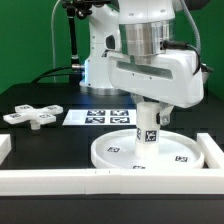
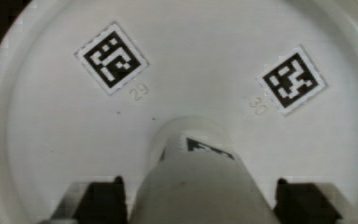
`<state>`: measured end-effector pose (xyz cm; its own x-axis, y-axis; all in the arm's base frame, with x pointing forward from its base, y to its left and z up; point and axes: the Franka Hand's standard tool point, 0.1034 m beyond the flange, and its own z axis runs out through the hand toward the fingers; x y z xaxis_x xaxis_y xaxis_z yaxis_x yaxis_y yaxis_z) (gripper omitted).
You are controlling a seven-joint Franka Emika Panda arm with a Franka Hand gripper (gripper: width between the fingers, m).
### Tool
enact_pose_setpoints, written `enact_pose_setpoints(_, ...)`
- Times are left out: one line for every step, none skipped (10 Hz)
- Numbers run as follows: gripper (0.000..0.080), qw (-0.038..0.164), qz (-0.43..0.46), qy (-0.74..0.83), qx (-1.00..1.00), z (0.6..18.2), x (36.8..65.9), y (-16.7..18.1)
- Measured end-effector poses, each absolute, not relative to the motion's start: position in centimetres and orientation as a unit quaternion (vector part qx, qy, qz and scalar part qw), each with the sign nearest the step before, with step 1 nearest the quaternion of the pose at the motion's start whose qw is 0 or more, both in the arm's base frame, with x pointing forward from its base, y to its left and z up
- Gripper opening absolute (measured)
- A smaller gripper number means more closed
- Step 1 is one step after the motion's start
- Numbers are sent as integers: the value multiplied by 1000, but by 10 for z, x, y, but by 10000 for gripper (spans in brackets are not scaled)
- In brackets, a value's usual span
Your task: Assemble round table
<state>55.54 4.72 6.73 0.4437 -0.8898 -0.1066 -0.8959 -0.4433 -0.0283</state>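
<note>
**Leg on the disc: the seating step in hand**

The step in hand looked to be fixing the leg (image 1: 147,128) into the middle of the disc (image 1: 101,157). In the exterior view the leg stood upright at about the disc's centre. The tool (image 1: 146,108) hung straight above it, reaching down over the leg's upper part. The disc lay flat on the black desk (image 1: 40,150), near the white rails (image 1: 50,181) that run along the front and the exterior view's right.

The wrist view showed the leg (image 2: 202,175) running down between the two dark fingers (image 2: 101,200), with the disc (image 2: 176,100) and two of its square tags beneath. The tool (image 2: 202,200) thus straddled the leg, one finger on each side. Whether the pads pressed the leg or stood just off it could not be told, because the lower edge of that view was dark and blurred. Nor could either view show whether the leg's foot was already caught in the disc's socket or only rested on it.

The cross base (image 1: 32,115) lay well apart toward the exterior view's left, beside the marker board (image 1: 105,117), and had not yet been fitted.

By my judgement, the next move called for a firm hold on the leg, kept upright and square to the disc. Then it would be turned or pressed until seated, while the disc stayed put. A tilted leg or a sliding disc would likely spoil the join.
</note>
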Motion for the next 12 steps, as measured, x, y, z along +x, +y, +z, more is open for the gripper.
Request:
enact_pose_setpoints(409,42,40,552,-832,68,556,48)
enact_pose_setpoints(409,45,42,581,-812,68,556,48)
enact_pose_setpoints(409,60,41,633,-771,67,558,45)
enact_pose_setpoints(409,77,42,685,-724,67,558,44)
enact_pose_setpoints(409,87,44,733,-673,67,559,46)
enact_pose_setpoints(409,95,44,759,-643,67,559,47)
enact_pose_setpoints(409,106,43,797,-594,67,560,47)
enact_pose_setpoints(409,118,47,824,-552,67,560,47)
enact_pose_setpoints(409,120,50,837,-531,68,561,47)
enact_pose_setpoints(409,121,52,846,-517,68,562,47)
enact_pose_setpoints(409,121,53,846,-517,68,561,47)
enact_pose_setpoints(515,120,54,838,-529,68,560,48)
